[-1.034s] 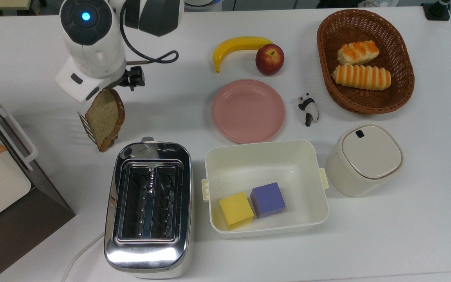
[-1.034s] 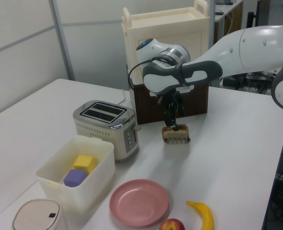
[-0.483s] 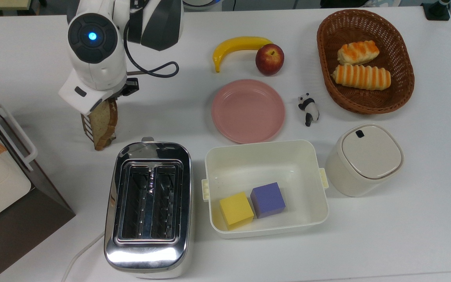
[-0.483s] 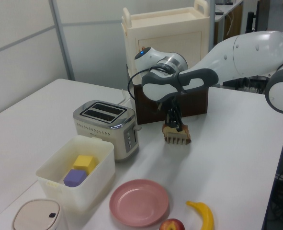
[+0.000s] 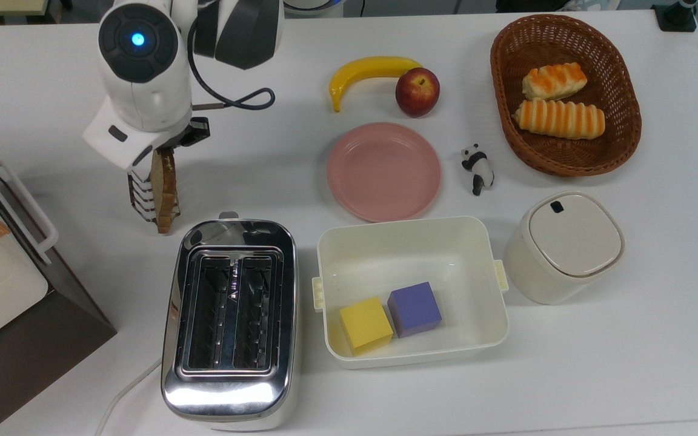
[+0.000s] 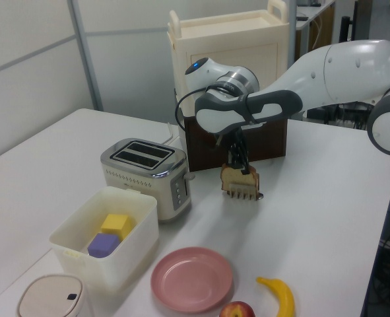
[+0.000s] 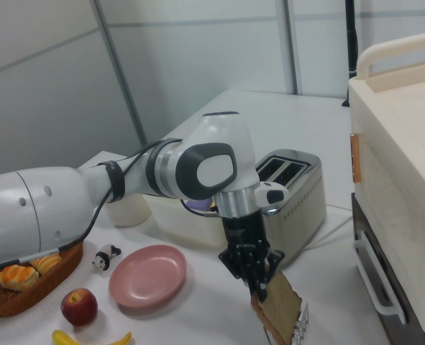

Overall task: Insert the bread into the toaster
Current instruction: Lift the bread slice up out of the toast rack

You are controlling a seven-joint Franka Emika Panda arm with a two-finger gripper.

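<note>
Top view. I am holding the flat tan-brown slice of wholemeal bread (image 5: 166, 189) edge-on in the black two-finger gripper (image 5: 164, 150), whose fingers are clamped on the slice's upper crust. The slice is standing upright in the small wire toast rack (image 5: 142, 192), just beyond the far short end of the shiny chrome two-slot toaster (image 5: 229, 321) and toward the top view's left of it. Both dark wire-lined slots are lying open and unoccupied. The cream rectangular plastic bin (image 5: 411, 290) is sitting on the toaster's other long side.

Left view. The bread (image 6: 239, 178) is hanging below the gripper (image 6: 238, 161), with the rack's prongs (image 6: 242, 192) showing at its lower edge. The toaster (image 6: 146, 175) is standing to the left view's left of the slice, apart from it.

Right view. The gripper (image 7: 256, 277) is pinching the bread (image 7: 278, 309) at its top corner, the broad face tilting away beneath. The toaster (image 7: 293, 190) is behind it.

Handling, as I am judging it: light, thin, probably somewhat soft, so liable to swing or twist about a single pinch point. The crust is likely the firmest place to hold. The slot is narrow, so I am expecting to need the slice vertical and parallel to the slot's length before lowering.
</note>
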